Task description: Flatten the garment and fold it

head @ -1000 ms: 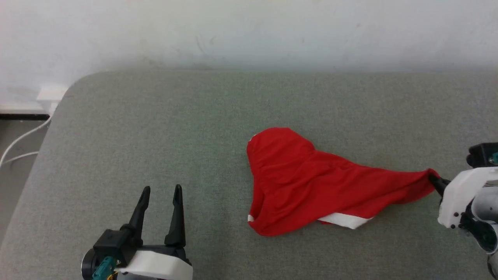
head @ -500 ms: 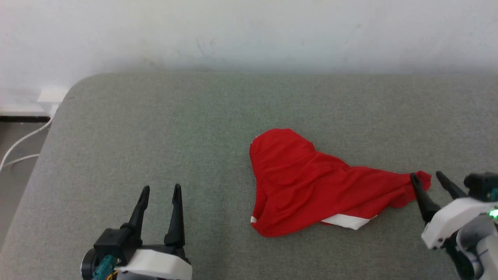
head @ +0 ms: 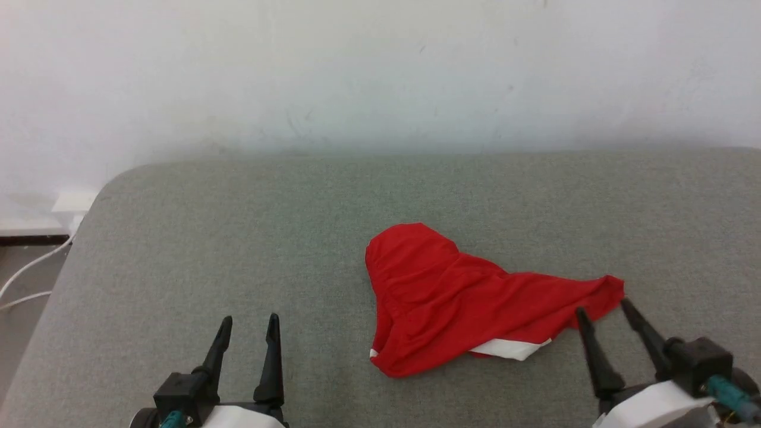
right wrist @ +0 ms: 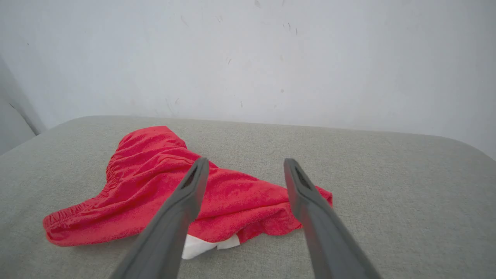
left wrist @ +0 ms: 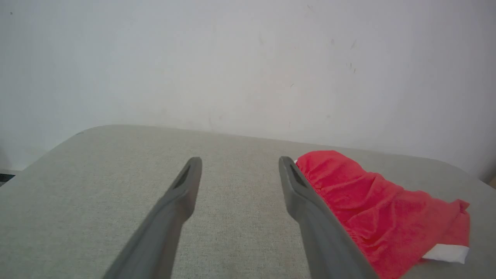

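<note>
The garment point(head: 464, 297) is a bright red crumpled piece with a white band showing at its near edge, lying right of centre on the grey cushion point(head: 238, 226). It also appears in the left wrist view point(left wrist: 379, 217) and the right wrist view point(right wrist: 162, 186). My right gripper point(head: 603, 312) is open at the lower right, its fingertips just short of the garment's right corner, holding nothing. At the lower left my left gripper point(head: 248, 324) stands open and empty, well to the left of the garment.
A pale wall point(head: 380, 71) rises behind the cushion. The cushion's rounded left corner point(head: 113, 184) drops off to a floor with white cables point(head: 30, 279) and a white socket box point(head: 74, 202).
My right gripper has opened and let go of the garment's right corner, then drawn back toward me. The corner has settled onto the cushion. The head camera has tilted, shifting the whole picture.
</note>
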{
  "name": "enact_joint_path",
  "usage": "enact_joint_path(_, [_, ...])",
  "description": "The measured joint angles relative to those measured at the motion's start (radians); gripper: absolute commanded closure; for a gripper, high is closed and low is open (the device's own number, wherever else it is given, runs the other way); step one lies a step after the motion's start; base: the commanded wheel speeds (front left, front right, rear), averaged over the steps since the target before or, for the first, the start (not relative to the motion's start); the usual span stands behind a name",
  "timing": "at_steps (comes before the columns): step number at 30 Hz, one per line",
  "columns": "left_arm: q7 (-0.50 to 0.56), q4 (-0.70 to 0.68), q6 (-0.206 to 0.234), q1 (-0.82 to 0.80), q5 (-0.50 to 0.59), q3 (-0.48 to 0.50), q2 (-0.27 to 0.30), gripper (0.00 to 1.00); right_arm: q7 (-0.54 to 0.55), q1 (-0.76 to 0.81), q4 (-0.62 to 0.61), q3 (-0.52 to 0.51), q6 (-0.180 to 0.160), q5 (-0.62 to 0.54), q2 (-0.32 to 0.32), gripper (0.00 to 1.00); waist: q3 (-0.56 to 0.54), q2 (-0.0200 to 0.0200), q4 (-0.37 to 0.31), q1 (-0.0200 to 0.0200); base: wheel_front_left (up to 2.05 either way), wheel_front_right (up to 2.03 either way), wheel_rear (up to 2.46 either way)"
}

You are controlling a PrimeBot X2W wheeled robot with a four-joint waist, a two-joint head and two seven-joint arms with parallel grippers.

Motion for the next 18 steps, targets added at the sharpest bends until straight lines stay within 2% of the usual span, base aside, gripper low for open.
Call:
enact_joint_path(3, [0.003, 0.018, -0.009, 0.000, 0.000, -0.009, 0.001, 0.00, 0.036, 0.063, -0.099, 0.018, 0.000, -0.029, 0.035, 0.00, -0.017, 0.0000, -0.009, 0.0000, 0.00, 0.00, 0.00])
enact_joint_path(6, [0.049, 0.034, -0.033, -0.006, -0.003, -0.045, 0.001, 0.00, 0.076, 0.114, -0.181, 0.026, 0.000, -0.047, 0.056, 0.00, -0.025, 0.0000, -0.019, -0.0001, 0.00, 0.00, 0.00])
enact_joint_path(13, [0.304, 0.109, -0.096, -0.157, -0.061, -0.221, -0.001, 0.00, 0.142, 0.149, -0.282, 0.056, 0.000, -0.070, 0.062, 0.00, -0.007, 0.0000, -0.038, 0.0002, 0.00, 0.00, 0.00])
enact_joint_path(18, [0.493, 0.215, -0.105, -0.265, -0.141, -0.306, -0.002, 0.00, 0.155, 0.145, -0.310, 0.078, 0.000, -0.074, 0.056, 0.00, 0.014, 0.0000, -0.062, 0.0002, 0.00, 0.00, 0.00])
